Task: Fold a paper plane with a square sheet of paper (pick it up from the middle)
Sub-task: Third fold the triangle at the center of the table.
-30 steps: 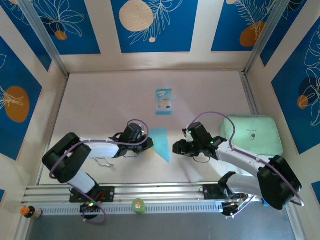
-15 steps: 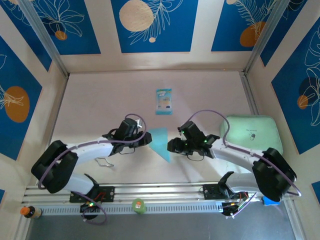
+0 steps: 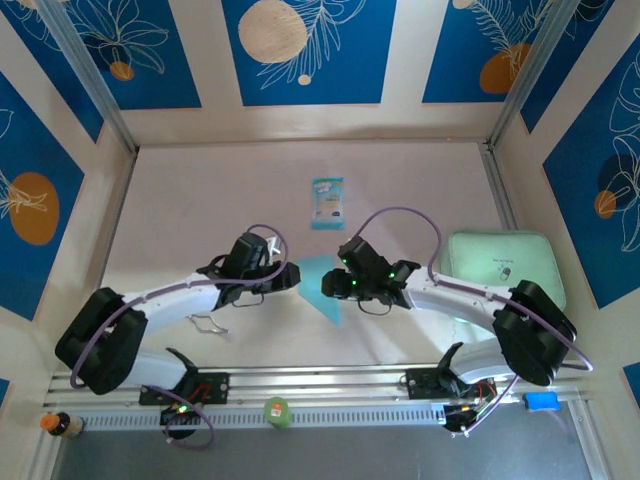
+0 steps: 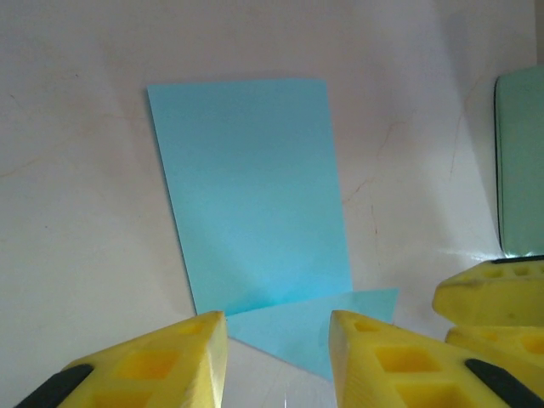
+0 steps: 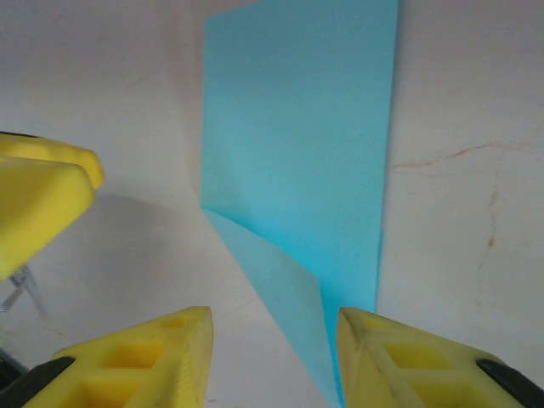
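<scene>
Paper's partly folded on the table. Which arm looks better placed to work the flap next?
Probably right. The right gripper, jaws open, straddles the folded flap of the paper, and from above it overlaps the sheet. The left gripper, also open, sits at the paper's left edge.

White arms (image 3: 175,297); purple cables (image 3: 400,209); yellow fingers (image 4: 161,364).

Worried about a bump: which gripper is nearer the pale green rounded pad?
Right. The right gripper is over the right edge of the light-blue paper sheet, left of the pale green rounded pad; the left gripper is farther left, across the sheet.
</scene>
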You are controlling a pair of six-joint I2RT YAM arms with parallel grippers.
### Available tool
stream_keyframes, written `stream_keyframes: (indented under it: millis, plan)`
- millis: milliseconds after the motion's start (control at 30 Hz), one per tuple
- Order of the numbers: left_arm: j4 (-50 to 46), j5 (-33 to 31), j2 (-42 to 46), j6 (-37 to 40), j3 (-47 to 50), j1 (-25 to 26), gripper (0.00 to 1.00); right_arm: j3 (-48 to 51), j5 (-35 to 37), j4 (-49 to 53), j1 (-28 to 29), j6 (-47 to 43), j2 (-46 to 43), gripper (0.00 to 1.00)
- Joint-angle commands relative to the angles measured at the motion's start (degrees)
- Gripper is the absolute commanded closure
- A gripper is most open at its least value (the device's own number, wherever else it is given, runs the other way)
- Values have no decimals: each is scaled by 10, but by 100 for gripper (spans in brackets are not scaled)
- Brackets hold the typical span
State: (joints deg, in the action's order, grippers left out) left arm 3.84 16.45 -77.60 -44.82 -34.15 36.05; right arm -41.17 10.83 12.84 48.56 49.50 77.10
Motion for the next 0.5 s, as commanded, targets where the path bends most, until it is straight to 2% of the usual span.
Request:
stream_keyframes:
  millis: [0, 100, 167, 333, 467]
  plan:
    - [-15, 12, 8, 46, -16, -10, 62, 26, 42, -11, 0, -26, -16, 57]
    - [-67, 18, -16, 63, -55, -18, 57, 15, 25, 4, -10, -32, -23, 57]
    - [-63, 23, -31, 65, -64, -19, 57, 18, 9, -13, -8, -51, -27, 57]
    - [-3, 43, -33, 11, -36, -23, 54, 14, -53, -14, -21, -78, -16, 57]
    - [-13, 57, -19, 4, -23, -26, 53, 23, -58, -37, -26, -79, -1, 57]
